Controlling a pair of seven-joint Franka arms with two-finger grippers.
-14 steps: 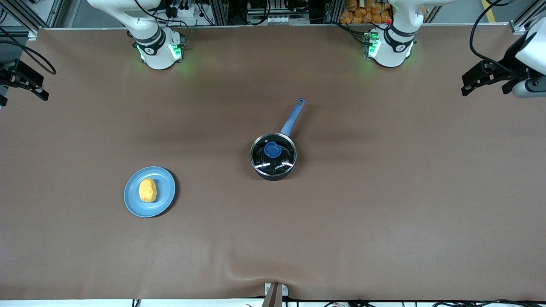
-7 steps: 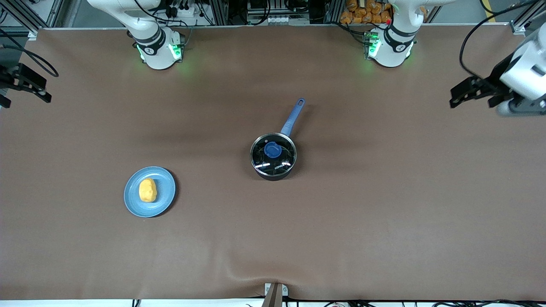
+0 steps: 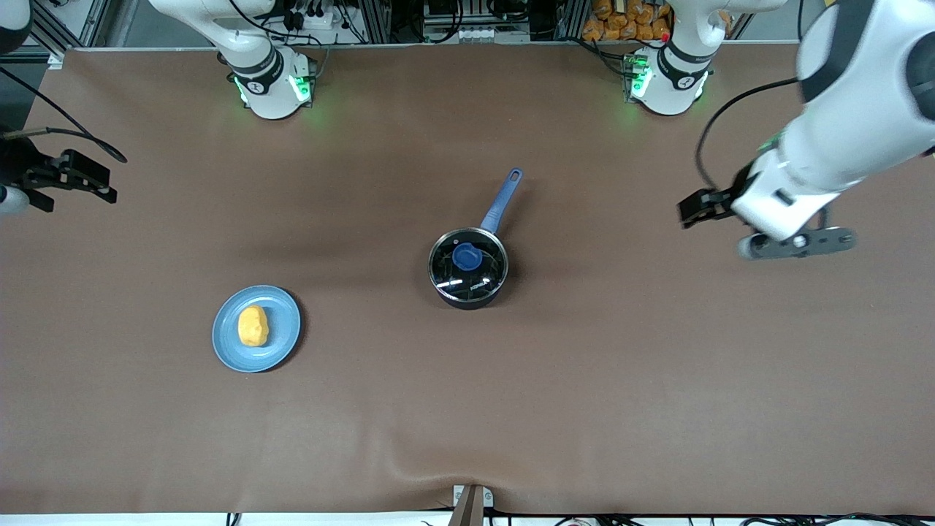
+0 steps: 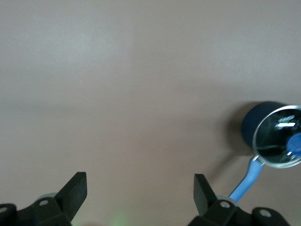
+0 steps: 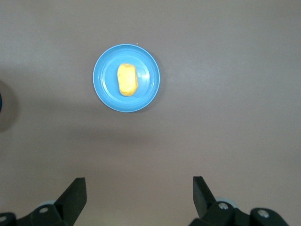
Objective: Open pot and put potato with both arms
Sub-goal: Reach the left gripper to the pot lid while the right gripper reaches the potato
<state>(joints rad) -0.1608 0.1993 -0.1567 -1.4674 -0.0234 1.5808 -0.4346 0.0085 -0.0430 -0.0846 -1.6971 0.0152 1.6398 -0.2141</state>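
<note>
— Since a second ago, what moved?
— Your left end effector (image 3: 694, 208) swung in over bare worktop (image 3: 584, 402) toward the pot (image 3: 468, 267); your right end effector (image 3: 88, 179) edged inward. Both gape wide, empty.
— And near to far?
— Potato (image 3: 253, 326) on the plate (image 3: 281, 343) nearest, then the lidded pot.

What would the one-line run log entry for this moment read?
pot: lid on | potato: on plate | left end effector: open, over bare table | right end effector: open, over bare table

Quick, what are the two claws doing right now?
Left gripper: open, empty, over bare table.
Right gripper: open, empty, over bare table.
</note>
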